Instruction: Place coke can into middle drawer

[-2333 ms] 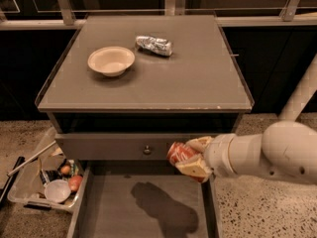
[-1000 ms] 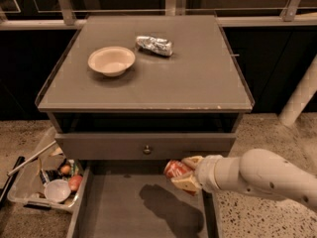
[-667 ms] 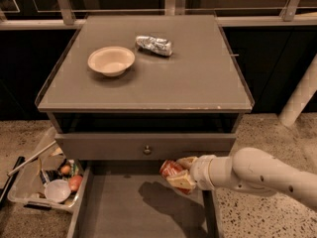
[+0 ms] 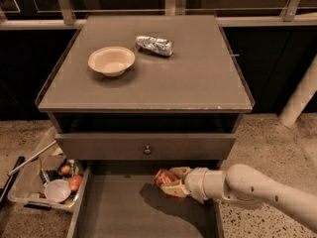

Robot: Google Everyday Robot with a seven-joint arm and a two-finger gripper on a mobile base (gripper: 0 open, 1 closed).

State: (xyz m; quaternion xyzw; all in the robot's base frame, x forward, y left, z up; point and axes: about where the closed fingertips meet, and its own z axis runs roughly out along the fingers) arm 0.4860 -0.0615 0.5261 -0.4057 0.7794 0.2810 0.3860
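Observation:
The coke can (image 4: 162, 178) is red and lies sideways in my gripper (image 4: 171, 182), whose tan fingers (image 4: 179, 171) are shut around it. The gripper reaches in from the right on a white arm and holds the can low over the back part of the open middle drawer (image 4: 124, 212), a wide grey box with a flat floor, pulled out below the grey drawer front with a small round knob (image 4: 147, 149). The can's shadow falls on the drawer floor just beneath it.
On the cabinet top (image 4: 198, 78) sit a cream bowl (image 4: 111, 60) and a crumpled silver can (image 4: 154, 44). A clear bin (image 4: 47, 182) with assorted items stands on the floor at the left of the drawer. A white post (image 4: 299, 100) leans at the right.
My gripper has moved the coke can down and leftward, from beside the drawer front level to lower inside the open drawer, closer to its floor.

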